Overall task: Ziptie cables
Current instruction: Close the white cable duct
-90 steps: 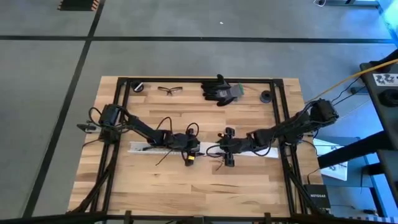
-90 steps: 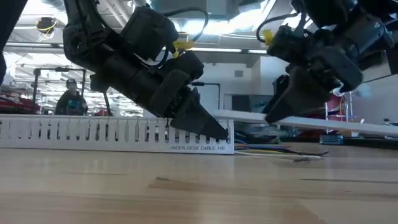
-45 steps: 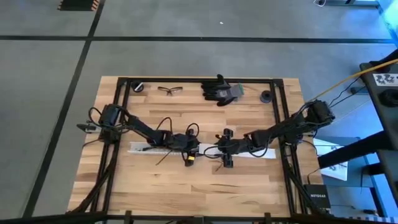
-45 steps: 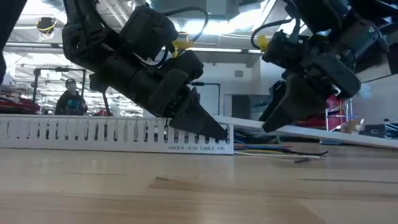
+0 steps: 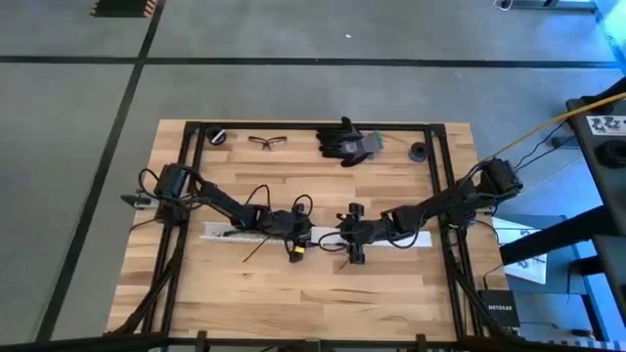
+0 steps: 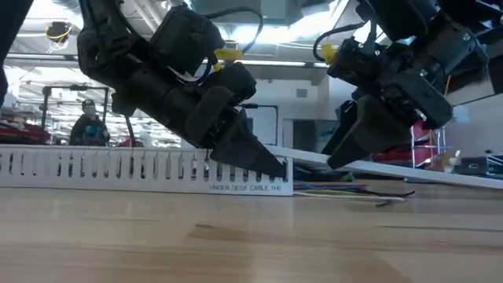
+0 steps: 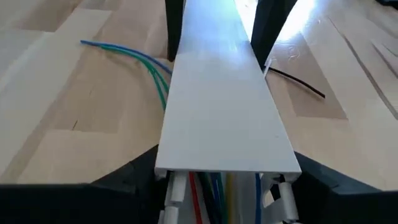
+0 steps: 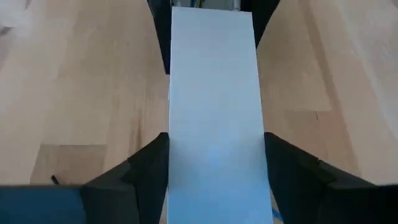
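The cables (image 7: 211, 186) are coloured wires lying inside a white slotted channel (image 6: 118, 169). Their blue and green ends (image 7: 146, 62) splay out onto the table. A flat white cover strip (image 8: 214, 93) runs on from the channel's right end toward the table's right. My left gripper (image 5: 298, 238) (image 7: 225, 165) sits at that channel end, shut on it. My right gripper (image 5: 344, 235) (image 8: 214, 146) faces it from the right, shut on the cover strip. My left gripper has one finger (image 7: 140, 174) on each long side of the slotted channel's right end (image 7: 174, 190), where the wires come out. It comes slanting down from the table's left. The channel lies flat on the table. My right gripper pinches the cover strip by its two long edges (image 8: 171, 143) near its left end, its fingers pointing along the strip. It comes slanting down from the table's right. The strip is tilted, its left end (image 6: 275, 148) up at the channel's end and its right part lower.
A thin black strip (image 7: 298, 83) lies loose on the wood beside the cover. At the far edge lie black gloves (image 5: 347, 142), safety glasses (image 5: 266, 142) and two small dark round things (image 5: 217, 136) (image 5: 419, 151). A black frame (image 5: 445, 196) borders the table. A person (image 6: 88, 122) stands in the room behind.
My right gripper has moved toward the table's left, closer to my left gripper, carrying the cover strip with it. The strip's left end now reaches farther over the channel's end. My left gripper has kept its hold.
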`<state>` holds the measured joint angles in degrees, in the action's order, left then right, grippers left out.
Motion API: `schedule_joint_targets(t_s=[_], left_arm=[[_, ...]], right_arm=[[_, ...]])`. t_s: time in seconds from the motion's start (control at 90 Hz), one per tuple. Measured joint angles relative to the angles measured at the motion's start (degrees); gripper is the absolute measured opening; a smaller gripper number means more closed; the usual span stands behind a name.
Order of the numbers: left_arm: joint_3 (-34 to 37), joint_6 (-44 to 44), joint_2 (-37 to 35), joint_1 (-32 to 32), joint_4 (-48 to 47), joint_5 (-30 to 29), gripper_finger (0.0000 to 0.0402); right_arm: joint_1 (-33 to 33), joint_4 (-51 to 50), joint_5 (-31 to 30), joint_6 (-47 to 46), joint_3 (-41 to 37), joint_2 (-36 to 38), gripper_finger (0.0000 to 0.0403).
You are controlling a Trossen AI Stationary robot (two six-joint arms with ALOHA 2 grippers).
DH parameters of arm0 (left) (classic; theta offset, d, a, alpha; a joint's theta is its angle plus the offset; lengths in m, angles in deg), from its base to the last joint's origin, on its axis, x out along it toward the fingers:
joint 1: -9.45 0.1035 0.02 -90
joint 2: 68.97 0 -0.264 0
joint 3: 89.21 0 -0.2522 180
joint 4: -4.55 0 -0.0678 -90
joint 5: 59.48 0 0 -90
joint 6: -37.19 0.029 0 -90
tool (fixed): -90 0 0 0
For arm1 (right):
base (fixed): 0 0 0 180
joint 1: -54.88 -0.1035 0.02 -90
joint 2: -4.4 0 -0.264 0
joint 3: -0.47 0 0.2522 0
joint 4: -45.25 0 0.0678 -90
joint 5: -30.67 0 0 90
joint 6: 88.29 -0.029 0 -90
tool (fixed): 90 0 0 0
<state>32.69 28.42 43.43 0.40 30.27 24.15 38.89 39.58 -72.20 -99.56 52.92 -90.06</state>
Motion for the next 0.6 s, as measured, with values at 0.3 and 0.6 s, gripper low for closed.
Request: schedule_joint_targets(t_s=[0.3, 0.6], left_arm=[[-0.04, -2.83, 0.0, 0.15, 0.22, 0.18, 0.0232], [-0.13, -2.37, -3.4, 0.01, -4.09, 0.22, 0.0283]], right_arm=[[-0.11, 1.1, 0.54, -0.39, 0.19, -0.24, 0.021], [-0.11, 1.38, 0.53, -0.26, 0.08, -0.26, 0.021]])
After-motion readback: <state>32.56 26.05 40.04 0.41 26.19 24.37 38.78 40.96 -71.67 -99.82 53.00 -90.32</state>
